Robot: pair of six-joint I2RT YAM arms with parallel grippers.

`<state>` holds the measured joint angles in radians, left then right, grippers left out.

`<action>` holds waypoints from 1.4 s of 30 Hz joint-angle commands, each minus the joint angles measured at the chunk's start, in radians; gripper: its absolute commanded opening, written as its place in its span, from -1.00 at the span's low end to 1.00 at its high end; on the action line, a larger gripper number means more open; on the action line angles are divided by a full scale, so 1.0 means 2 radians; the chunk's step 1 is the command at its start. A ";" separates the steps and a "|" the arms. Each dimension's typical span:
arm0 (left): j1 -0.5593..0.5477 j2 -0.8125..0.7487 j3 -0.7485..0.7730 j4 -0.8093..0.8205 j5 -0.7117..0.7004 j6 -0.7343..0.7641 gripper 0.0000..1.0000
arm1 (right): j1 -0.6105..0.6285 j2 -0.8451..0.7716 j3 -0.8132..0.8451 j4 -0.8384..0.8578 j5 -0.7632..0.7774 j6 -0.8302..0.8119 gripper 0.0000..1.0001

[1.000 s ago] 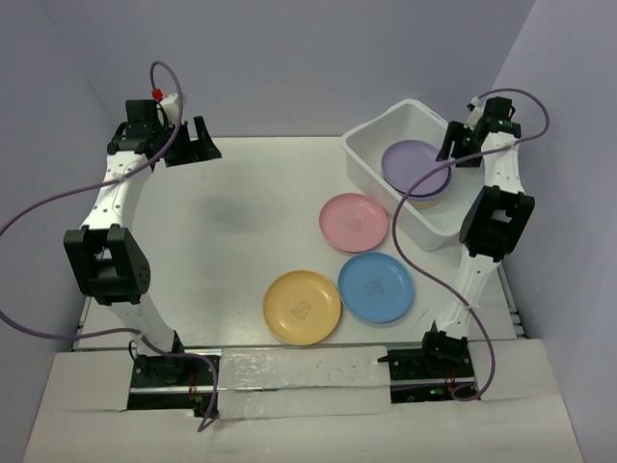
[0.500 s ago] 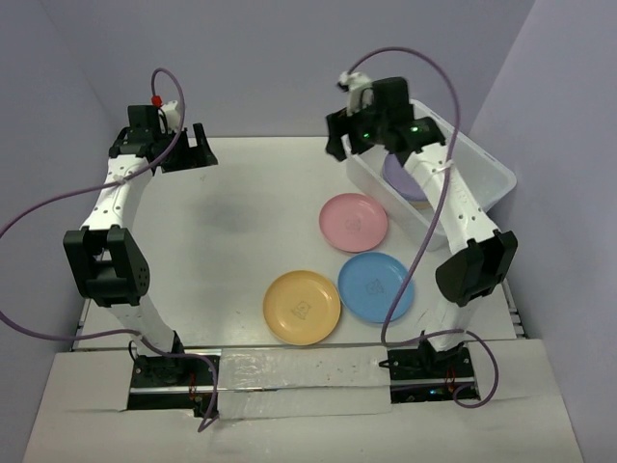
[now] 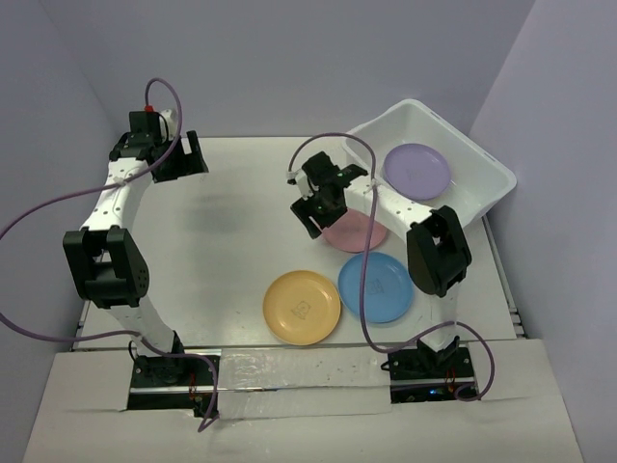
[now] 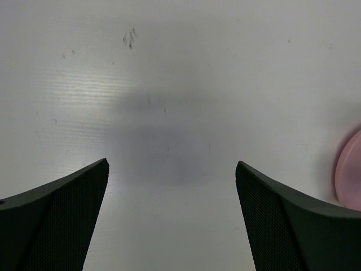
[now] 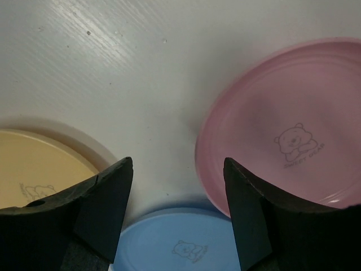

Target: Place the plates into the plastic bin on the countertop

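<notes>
Scene: white countertop (image 3: 222, 251) seen from above, with two robot arms bolted at the bottom edge of the frame and the plastic bin (image 3: 487, 164) at upper right.

Plastic bin: translucent white tub, set at an angle at the far right corner of the countertop. One purple plate (image 3: 416, 170) lies flat inside. Impossible to tell whether more plates lie beneath it.

Plates outside the bin: three, all flat on the countertop, right of centre. Pink plate (image 3: 362, 234) nearest the bin, partly hidden by the right arm. Blue plate (image 3: 376, 286) just below it. Yellow plate (image 3: 302, 307) left of the blue one, at lower centre.

Right gripper (image 3: 313, 207): at the centre of the frame, low over the left edge of the pink plate. Jaws apart, nothing between them. In the right wrist view, countertop and part of the blue plate show below the gap and the pink rim sits just beside the right-hand finger, not clamped.

Left gripper (image 3: 183, 154): at upper left of the frame, well apart from every plate. Jaws spread wide and holding nothing, with only bare countertop below.

Progress: at least one plate in the bin, three visible plates not yet moved.

Step in hand: probably a reach for the pink plate, with no grip made yet.

Left to do: grip, lift and carry the pink, blue and yellow plates into the bin, one after another.
</notes>
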<state>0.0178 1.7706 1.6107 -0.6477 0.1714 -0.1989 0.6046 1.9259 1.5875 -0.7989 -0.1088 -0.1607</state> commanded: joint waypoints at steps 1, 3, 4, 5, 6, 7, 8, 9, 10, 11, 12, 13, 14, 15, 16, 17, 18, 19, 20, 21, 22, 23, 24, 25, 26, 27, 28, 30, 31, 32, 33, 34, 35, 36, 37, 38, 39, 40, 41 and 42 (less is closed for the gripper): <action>0.007 -0.027 -0.020 0.000 -0.014 -0.005 0.99 | 0.017 0.006 -0.004 0.027 0.049 0.020 0.45; 0.008 -0.028 -0.026 -0.001 -0.016 -0.006 0.99 | 0.025 0.018 -0.014 0.037 0.065 0.024 0.44; 0.009 -0.029 -0.028 -0.002 -0.018 -0.006 0.99 | 0.028 0.027 -0.017 0.041 0.078 0.028 0.42; 0.010 -0.030 -0.028 -0.003 -0.020 -0.005 0.98 | 0.031 0.034 -0.018 0.044 0.087 0.029 0.41; 0.011 -0.030 -0.030 -0.003 -0.021 -0.005 0.98 | 0.031 0.036 -0.018 0.045 0.090 0.029 0.39; 0.013 -0.032 -0.033 -0.003 -0.022 -0.004 0.98 | 0.031 0.045 -0.021 0.052 0.104 0.030 0.37; 0.014 -0.035 -0.035 -0.001 -0.023 -0.005 0.99 | 0.031 0.048 -0.023 0.059 0.111 0.029 0.33; 0.015 -0.036 -0.038 -0.001 -0.023 -0.004 0.99 | 0.030 0.055 -0.025 0.062 0.114 0.025 0.28; 0.015 -0.037 -0.039 -0.001 -0.021 -0.003 0.99 | 0.030 0.059 -0.027 0.070 0.119 0.023 0.24; 0.016 -0.037 -0.039 -0.003 -0.019 -0.003 0.99 | 0.031 0.062 -0.029 0.077 0.122 0.021 0.20; 0.016 -0.037 -0.040 -0.004 -0.017 -0.003 0.98 | 0.031 0.065 -0.031 0.080 0.124 0.018 0.16; 0.016 -0.036 -0.040 -0.005 -0.016 -0.002 0.99 | 0.031 0.068 -0.032 0.083 0.125 0.016 0.09; 0.016 -0.037 -0.040 -0.007 -0.016 -0.002 0.99 | 0.032 0.074 -0.034 0.086 0.128 0.014 -0.02; 0.016 -0.037 -0.040 -0.007 -0.017 -0.002 0.98 | 0.032 0.079 -0.037 0.088 0.130 0.013 -0.07; 0.016 -0.036 -0.040 -0.008 -0.017 -0.001 0.98 | 0.034 0.080 -0.040 0.090 0.131 0.011 -0.12; 0.016 -0.036 -0.039 -0.008 -0.018 0.001 0.98 | 0.036 0.081 -0.044 0.093 0.133 0.010 -0.20; 0.016 -0.035 -0.038 -0.008 -0.018 0.001 0.98 | 0.039 0.080 -0.051 0.099 0.130 0.008 -0.38; 0.016 -0.035 -0.037 -0.008 -0.017 0.001 0.98 | 0.041 0.078 -0.056 0.100 0.130 0.005 -0.38; 0.016 -0.033 -0.036 -0.010 -0.017 0.002 0.98 | 0.042 0.075 -0.060 0.103 0.124 0.002 -0.73; 0.016 -0.031 -0.034 -0.011 -0.016 0.002 0.98 | 0.045 0.063 -0.062 0.106 0.100 -0.008 -0.87; 0.016 -0.030 -0.031 -0.012 -0.015 0.003 0.98 | 0.047 0.050 -0.063 0.108 0.075 -0.019 -0.99; 0.016 -0.029 -0.029 -0.013 -0.015 0.003 0.98 | 0.047 0.049 -0.060 0.105 0.059 -0.020 -1.00; 0.016 -0.027 -0.025 -0.014 -0.013 0.004 0.98 | 0.047 0.036 -0.044 0.098 0.028 -0.029 -1.00; 0.016 -0.025 -0.022 -0.015 -0.012 0.004 0.98 | 0.045 0.024 -0.032 0.090 -0.003 -0.036 -1.00; 0.016 -0.024 -0.020 -0.015 -0.011 0.004 0.98 | 0.043 0.017 -0.022 0.083 -0.032 -0.040 -1.00; 0.016 -0.022 -0.015 -0.015 -0.008 0.004 0.99 | 0.041 0.012 0.007 0.073 -0.062 -0.042 -1.00; 0.016 -0.020 -0.010 -0.016 -0.006 0.004 0.99 | 0.038 0.006 0.038 0.057 -0.099 -0.043 -1.00; 0.016 -0.019 -0.005 -0.014 -0.001 0.003 0.98 | 0.033 0.003 0.100 0.035 -0.159 -0.038 -1.00; 0.016 -0.019 -0.002 -0.012 0.001 0.002 0.99 | 0.029 0.005 0.143 0.029 -0.169 -0.032 -1.00; 0.016 -0.020 -0.002 -0.010 0.004 0.000 0.98 | 0.022 0.006 0.169 0.022 -0.178 -0.021 -1.00; 0.015 -0.022 -0.001 -0.008 0.006 -0.001 0.98 | 0.015 0.007 0.199 0.017 -0.182 -0.011 -1.00; 0.015 -0.023 -0.001 -0.006 0.008 0.000 0.99 | 0.008 0.007 0.234 0.014 -0.180 -0.005 -1.00; 0.015 -0.024 -0.001 -0.004 0.011 0.000 0.99 | 0.002 0.006 0.258 0.012 -0.176 -0.001 -1.00; 0.015 -0.025 -0.002 -0.001 0.012 0.000 0.99 | -0.002 0.001 0.273 0.013 -0.163 0.000 -1.00; 0.015 -0.026 -0.003 0.001 0.014 0.001 0.99 | -0.007 -0.008 0.283 0.015 -0.149 0.000 -1.00; 0.015 -0.026 -0.003 0.001 0.016 0.001 0.99 | -0.015 -0.019 0.285 0.019 -0.141 -0.001 -1.00; 0.015 -0.026 -0.001 0.003 0.018 0.001 0.99 | -0.024 -0.031 0.285 0.023 -0.130 -0.004 -1.00; 0.015 -0.026 -0.001 0.004 0.020 0.000 0.99 | -0.029 -0.039 0.282 0.024 -0.112 -0.008 -1.00; 0.014 -0.024 0.000 0.005 0.022 -0.001 0.99 | -0.036 -0.048 0.278 0.023 -0.090 -0.013 -1.00; 0.013 -0.022 0.003 0.007 0.023 -0.003 0.98 | -0.049 -0.059 0.271 0.017 -0.050 -0.018 -1.00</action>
<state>0.0467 1.7393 1.5623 -0.6762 0.1831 -0.1986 0.5756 1.9117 2.1169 -0.7371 -0.3625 -0.1802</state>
